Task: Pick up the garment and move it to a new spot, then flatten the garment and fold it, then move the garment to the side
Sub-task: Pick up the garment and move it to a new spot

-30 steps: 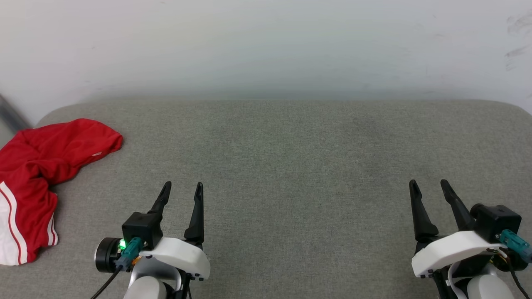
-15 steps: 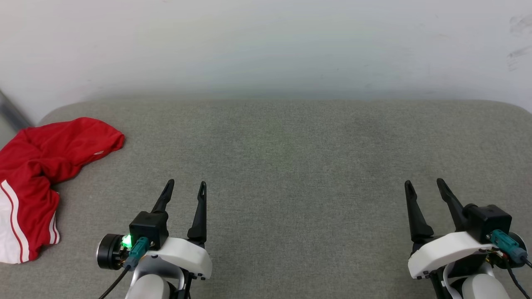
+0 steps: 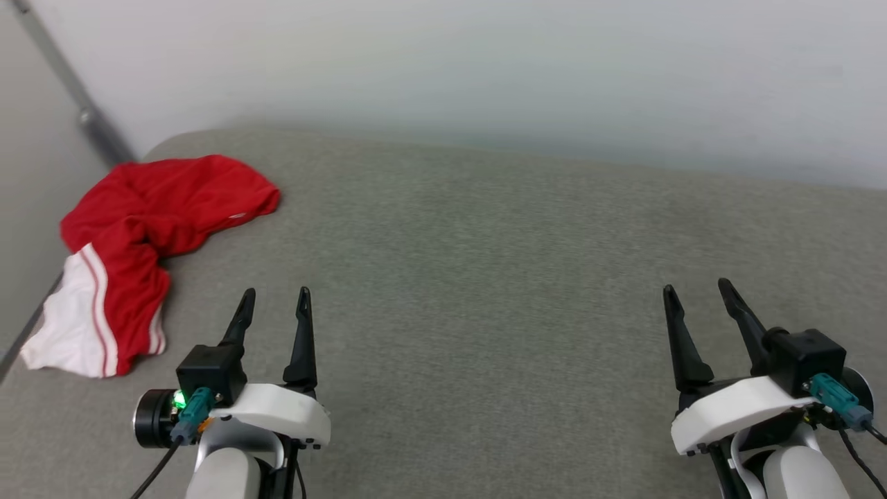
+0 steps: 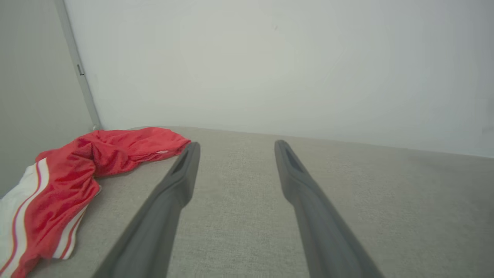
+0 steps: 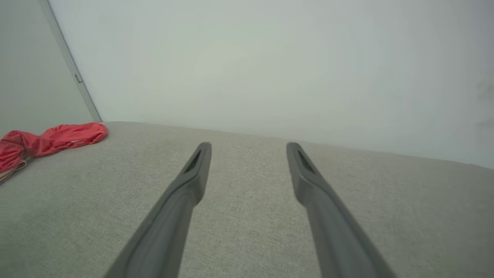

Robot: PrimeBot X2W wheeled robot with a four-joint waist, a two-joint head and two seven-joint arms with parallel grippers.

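Observation:
The garment (image 3: 149, 229) is a crumpled red T-shirt with a white striped sleeve, lying at the far left of the grey cushioned surface (image 3: 485, 277). The left wrist view shows the garment (image 4: 77, 170) to the left of the fingers, and the right wrist view has the garment (image 5: 46, 141) far off at the left edge. My left gripper (image 3: 275, 299) hovers open just right of the garment, apart from it, nothing between its fingers. My right gripper (image 3: 696, 291) stands open at the lower right, far from the cloth.
A pale wall (image 3: 485, 76) runs behind the surface. At the far left a grey metal strip (image 3: 76, 104) runs up the wall corner, and the surface's left edge (image 3: 28, 329) lies just beside the white sleeve.
The head camera has turned left, so the garment and wall corner sit further into the picture. Both grippers stay open and low in the view, with no contact with the cloth.

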